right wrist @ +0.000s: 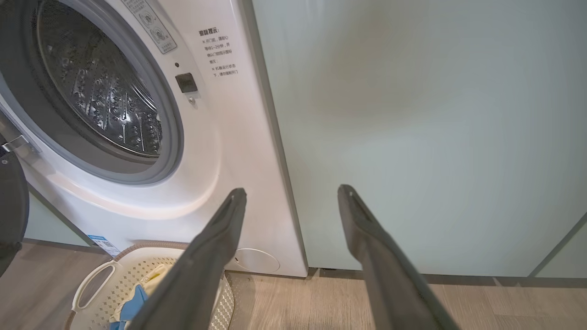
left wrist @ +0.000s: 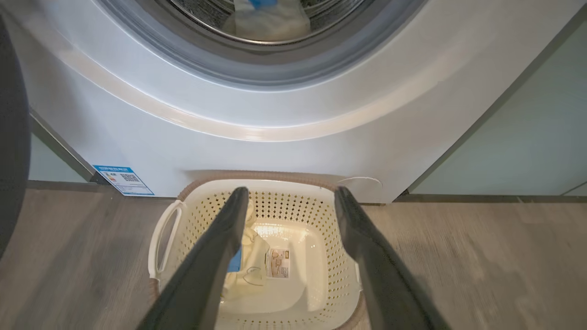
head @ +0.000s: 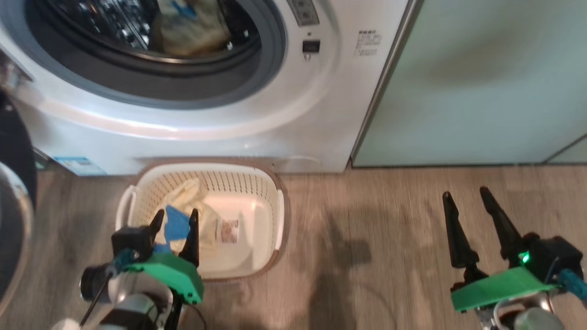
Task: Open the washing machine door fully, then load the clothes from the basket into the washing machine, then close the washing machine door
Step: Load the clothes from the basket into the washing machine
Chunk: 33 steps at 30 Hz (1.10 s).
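A robot faces a white front-loading washing machine [head: 275,128] from above. The washing machine door [head: 16,156] is swung open at the left edge of the head view, black and glossy. Inside the steel drum lies one pale yellow garment [head: 195,30] with a blue patch.

On the wooden floor [head: 367,229], right against the foot of the machine, stands the cream basket [head: 238,183]. The clothes [head: 190,195] – pale yellow with a bright blue patch – lie along the basket's left wall. The right half of its floor is bare apart from a small label [head: 229,230] near the middle.

The left gripper [head: 177,213] hangs over the near left corner of the basket with its two dark fingers spread wide apart. Nothing sits between them. In the left wrist view the left gripper [left wrist: 291,192] frames the basket [left wrist: 165,229], and one of its fingers [left wrist: 215,266] crosses in front of the clothes [left wrist: 254,247]; whether it touches the fabric cannot be told.

The right gripper [head: 464,192] is well apart from the basket, over bare floor to the right, in front of a pale green cabinet [head: 481,82]. Its fingers are also spread wide and hold nothing. In the right wrist view the right gripper [right wrist: 291,190] points at the seam between machine and cabinet – the basket [right wrist: 91,284] shows at the lower left corner.

A small blue sticker [head: 78,165] sits low on the machine's front, at its left corner.
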Tool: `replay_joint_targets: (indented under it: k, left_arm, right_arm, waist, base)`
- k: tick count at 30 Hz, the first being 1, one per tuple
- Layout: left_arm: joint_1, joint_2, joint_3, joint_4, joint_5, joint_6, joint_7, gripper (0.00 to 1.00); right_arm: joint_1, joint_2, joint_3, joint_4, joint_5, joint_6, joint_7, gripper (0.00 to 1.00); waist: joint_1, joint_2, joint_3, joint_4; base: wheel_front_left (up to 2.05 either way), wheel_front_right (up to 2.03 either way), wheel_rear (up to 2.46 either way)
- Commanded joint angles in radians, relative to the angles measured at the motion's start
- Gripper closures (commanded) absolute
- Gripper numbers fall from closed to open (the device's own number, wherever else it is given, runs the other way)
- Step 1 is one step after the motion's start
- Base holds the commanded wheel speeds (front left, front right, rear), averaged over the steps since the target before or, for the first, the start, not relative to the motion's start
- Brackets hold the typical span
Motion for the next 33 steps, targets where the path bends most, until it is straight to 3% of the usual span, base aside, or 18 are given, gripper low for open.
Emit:
replay_joint_targets:
  k: [1,9,15,25,33]
  left_arm:
    - [-0.054,0.013,0.035,-0.004,-0.001,-0.005,-0.007,0.0]
    - [-0.238,0.011,-0.009,0.224,0.041,-0.054,0.007,0.0]
    - [-0.367,0.032,-0.048,0.345,0.101,-0.059,0.034,0.0]
    - [-0.494,0.105,-0.082,0.502,0.153,-0.075,0.107,0.0]
    - [-0.525,0.157,-0.078,0.584,0.157,-0.073,0.141,0.0]
  right_arm:
    - [-0.037,-0.02,0.016,-0.034,0.006,0.0,-0.014,0.0]
    - [-0.105,-0.014,0.018,-0.046,0.015,0.0,-0.025,0.0]
    - [-0.159,0.0,0.014,-0.053,0.03,0.0,-0.029,0.0]
    - [-0.231,0.018,0.044,-0.078,0.088,0.0,-0.03,0.0]
    - [-0.264,0.019,0.085,-0.083,0.17,0.0,-0.03,0.0]
  waist:
    - [-0.0001,0.0,0.051,-0.013]
    - [-0.0001,0.0,0.213,-0.044]
    - [-0.0001,0.0,0.346,-0.086]
    - [-0.0001,0.0,0.512,-0.182]
    - [-0.0001,0.0,0.577,-0.245]
  base:
    - [0.0,0.0,0.0]
    - [0.0,0.0,0.0]
    - [0.0,0.0,0.0]
    - [0.0,0.0,0.0]
    - [0.0,0.0,0.0]
